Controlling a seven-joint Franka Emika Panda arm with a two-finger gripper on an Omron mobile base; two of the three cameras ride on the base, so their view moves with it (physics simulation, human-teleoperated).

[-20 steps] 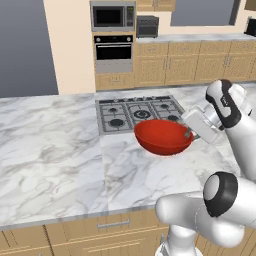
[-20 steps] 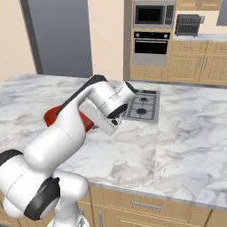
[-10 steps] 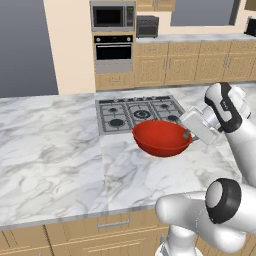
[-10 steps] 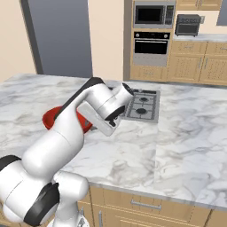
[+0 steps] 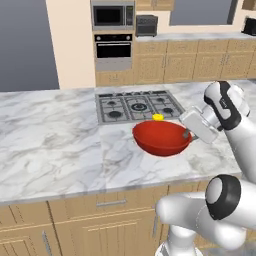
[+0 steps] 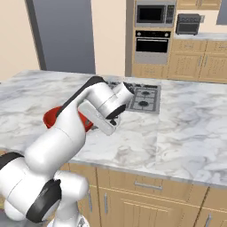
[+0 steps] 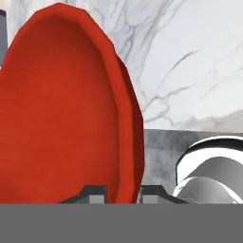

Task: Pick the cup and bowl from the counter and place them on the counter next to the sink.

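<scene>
I've got the bowl (image 5: 161,138) in the pincer (image 7: 122,191), clenched on its rim: hand view shows one finger tip on each side of the red wall, rim running between them. In the left base view the bowl hangs by its right edge from the hand, above the worktop (image 5: 55,145) just in front of the stovetop (image 5: 136,105); I can't tell if its bottom touches the marble, looks slightly lifted. Right base view has the bowl (image 6: 53,116) mostly hidden behind the arm. The cup (image 5: 158,117) is a small yellow bit just behind the bowl's far rim, near the stovetop's front edge, not picked yet. So my read: bowl-carry step, roughly early-middle of the task. No sink in these views, so next I'd guess the base or arm has to travel to it, keeping the bowl level since a rim pinch could slip or swing, then set it down beside the basin and return for the cup.
</scene>
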